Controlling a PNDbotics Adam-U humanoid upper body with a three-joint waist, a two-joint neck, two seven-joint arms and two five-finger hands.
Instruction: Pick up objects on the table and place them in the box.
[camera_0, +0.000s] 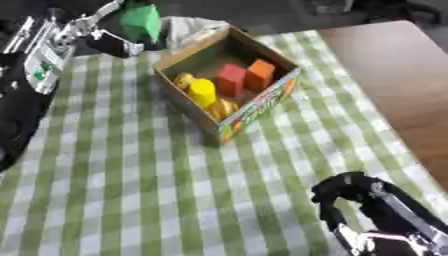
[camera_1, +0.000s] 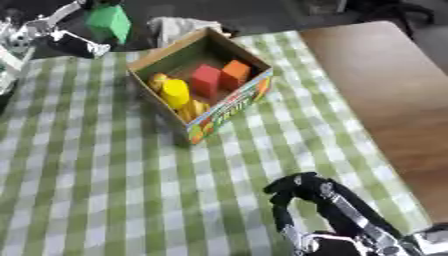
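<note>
Box (camera_0: 262, 107) on counter (camera_0: 131, 175) has red, orange, yellow blocks inside. Left robot hand (camera_0: 109, 30) holds green block (camera_0: 140, 21), not in yet. Right robot hand (camera_1: 293, 192) curled, empty.

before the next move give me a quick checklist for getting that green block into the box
1. Green block held by the left hand: ok, it shows at the hand, raised at the top left; the finger contact itself cannot be made out.
2. Block over the box: not ok, it sits to the left of the box opening.
3. Box open on top: ok.
4. Free room in the box: ok, the red block, orange block and yellow pieces leave bare floor at the far left corner.
5. Right hand out of the way: ok, low at the near right.
6. Path from block to box: ok, nothing stands between.
</note>
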